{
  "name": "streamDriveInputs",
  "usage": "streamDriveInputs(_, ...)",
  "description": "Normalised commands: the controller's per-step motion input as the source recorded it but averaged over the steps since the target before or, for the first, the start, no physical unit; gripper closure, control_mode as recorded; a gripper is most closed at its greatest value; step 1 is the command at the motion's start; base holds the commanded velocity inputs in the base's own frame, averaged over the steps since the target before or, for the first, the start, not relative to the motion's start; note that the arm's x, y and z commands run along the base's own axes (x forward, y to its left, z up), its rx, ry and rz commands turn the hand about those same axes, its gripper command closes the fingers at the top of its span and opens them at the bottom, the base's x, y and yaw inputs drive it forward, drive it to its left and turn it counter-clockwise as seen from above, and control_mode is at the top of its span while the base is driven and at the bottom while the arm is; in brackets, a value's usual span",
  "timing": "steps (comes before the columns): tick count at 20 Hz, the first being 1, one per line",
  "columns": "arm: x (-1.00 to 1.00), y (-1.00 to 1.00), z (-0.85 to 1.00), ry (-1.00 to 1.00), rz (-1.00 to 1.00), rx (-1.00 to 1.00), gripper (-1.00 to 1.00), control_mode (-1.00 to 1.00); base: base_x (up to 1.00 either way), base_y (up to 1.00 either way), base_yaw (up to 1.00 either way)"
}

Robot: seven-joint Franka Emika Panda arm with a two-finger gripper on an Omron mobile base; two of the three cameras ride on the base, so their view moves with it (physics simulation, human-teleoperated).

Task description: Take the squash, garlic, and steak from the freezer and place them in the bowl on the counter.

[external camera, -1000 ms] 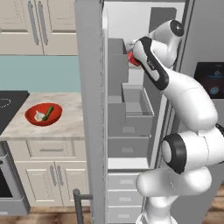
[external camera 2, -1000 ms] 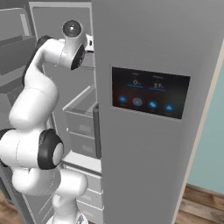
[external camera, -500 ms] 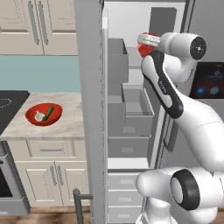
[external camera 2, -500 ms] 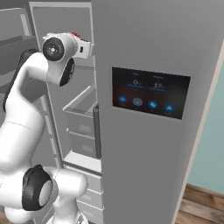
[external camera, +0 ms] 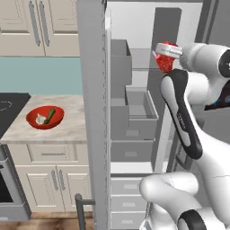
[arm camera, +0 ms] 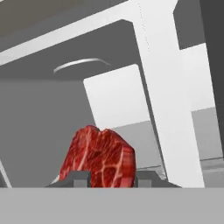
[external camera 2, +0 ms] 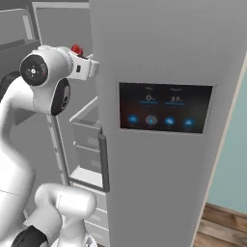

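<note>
In the hand view the gripper (arm camera: pixel 107 178) is closed on the steak (arm camera: pixel 98 158), which stands up between its two fingertips at the bottom centre of the frame. In the left base view the steak (external camera: pixel 165 60) sits in the upper right, in front of the open freezer (external camera: pixel 134 112). At centre left of that view the red bowl (external camera: pixel 44 117) rests on the counter (external camera: pixel 67 128), holding the squash (external camera: pixel 50 115) and garlic (external camera: pixel 41 119).
</note>
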Motion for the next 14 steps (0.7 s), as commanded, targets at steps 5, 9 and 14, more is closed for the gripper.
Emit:
streamDriveInputs(5, -1.0, -0.25, -0.4, 0.09, -0.03, 0.0, 1.0, -1.0, 0.0, 0.0, 0.0)
streamDriveInputs(9, -0.5, -0.11, -0.21, 0.05, -0.01, 0.0, 1.0, 1.0, -0.5, -0.06, -0.01)
streamDriveInputs(14, 0.0, 0.0, 0.0, 0.0, 0.0, 0.0, 1.0, 1.0, -1.0, 0.0, 0.0)
